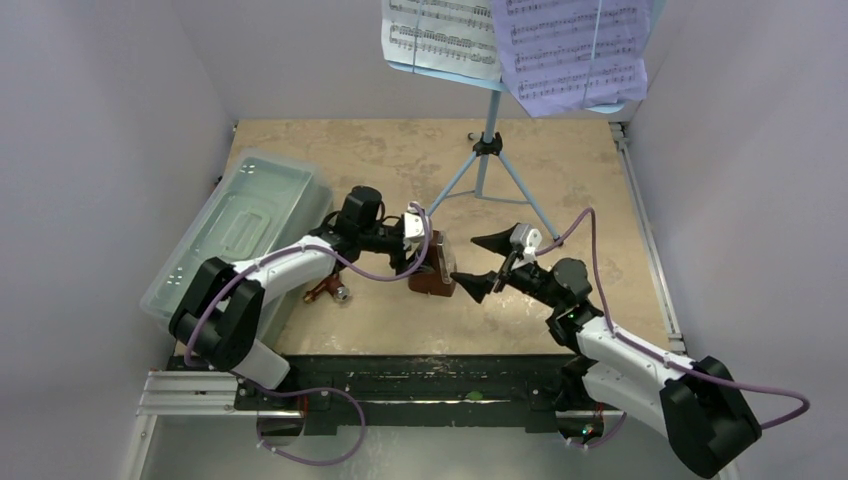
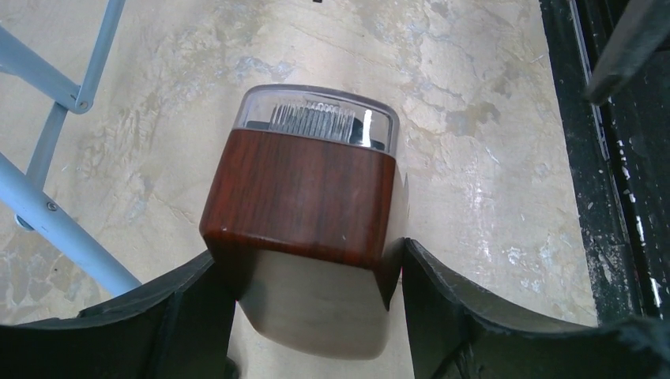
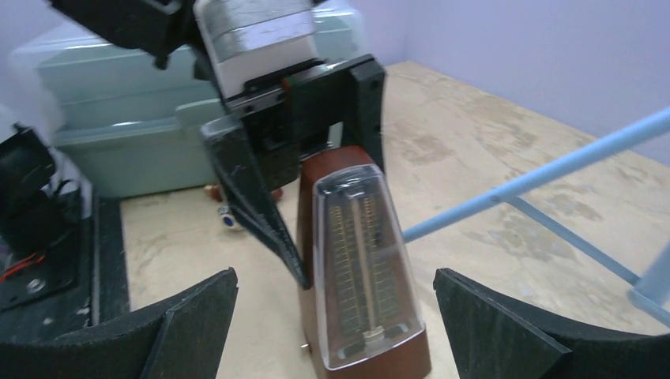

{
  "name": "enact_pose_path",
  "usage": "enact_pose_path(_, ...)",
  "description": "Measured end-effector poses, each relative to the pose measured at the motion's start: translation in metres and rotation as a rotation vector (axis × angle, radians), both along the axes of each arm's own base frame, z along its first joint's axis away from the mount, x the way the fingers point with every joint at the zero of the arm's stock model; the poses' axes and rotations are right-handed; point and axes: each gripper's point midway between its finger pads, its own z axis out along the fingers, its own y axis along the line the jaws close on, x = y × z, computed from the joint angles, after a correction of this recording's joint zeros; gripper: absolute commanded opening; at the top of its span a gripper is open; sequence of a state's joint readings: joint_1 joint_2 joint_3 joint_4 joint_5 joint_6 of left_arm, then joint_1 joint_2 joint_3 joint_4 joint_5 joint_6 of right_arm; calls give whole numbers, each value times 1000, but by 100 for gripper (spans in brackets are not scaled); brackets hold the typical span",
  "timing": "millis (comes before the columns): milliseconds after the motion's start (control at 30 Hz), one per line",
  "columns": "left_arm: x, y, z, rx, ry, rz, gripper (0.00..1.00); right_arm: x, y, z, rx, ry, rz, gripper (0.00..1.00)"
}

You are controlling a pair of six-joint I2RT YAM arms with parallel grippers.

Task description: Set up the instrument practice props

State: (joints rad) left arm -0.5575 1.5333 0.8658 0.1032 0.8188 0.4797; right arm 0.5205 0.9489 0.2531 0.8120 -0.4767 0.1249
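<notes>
The small brown pyramid metronome (image 1: pixel 433 276) with a clear cover stands upright on the table in front of the light-blue tripod music stand (image 1: pixel 487 150). My left gripper (image 1: pixel 424 252) is shut on the metronome (image 2: pixel 304 197), one finger on each wooden side. My right gripper (image 1: pixel 482 262) is open, just right of the metronome, its fingers apart on either side of the clear cover (image 3: pixel 365 268) without touching it. A white sheet-music page (image 1: pixel 440 35) and a lilac page (image 1: pixel 575 50) hang on the stand's desk at the top.
A large clear lidded box (image 1: pixel 240 235) lies at the left, also behind the metronome in the right wrist view (image 3: pixel 118 103). A small brown and metal object (image 1: pixel 330 290) lies beside my left arm. Stand legs (image 2: pixel 47 213) spread close behind the metronome. The black base rail (image 1: pixel 420 375) runs along the near edge.
</notes>
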Motion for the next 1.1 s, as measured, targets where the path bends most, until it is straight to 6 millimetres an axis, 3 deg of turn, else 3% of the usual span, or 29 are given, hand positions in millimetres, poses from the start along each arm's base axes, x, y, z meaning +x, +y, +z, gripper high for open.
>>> enact_pose_path(200,-11,10,7,29,-36,8,0,-18,7,8,23,-89,101,99)
enact_pose_path(533,-32,18,36,8,-103,-11,0,-19,29,-1,-4,-151,246,99)
enact_pose_path(833,-35,19,40,2,-109,-15,0,-13,39,0,1,-191,293,97)
enact_pose_path(1100,-36,19,40,0,-109,-18,0,-11,50,-2,17,-195,358,82)
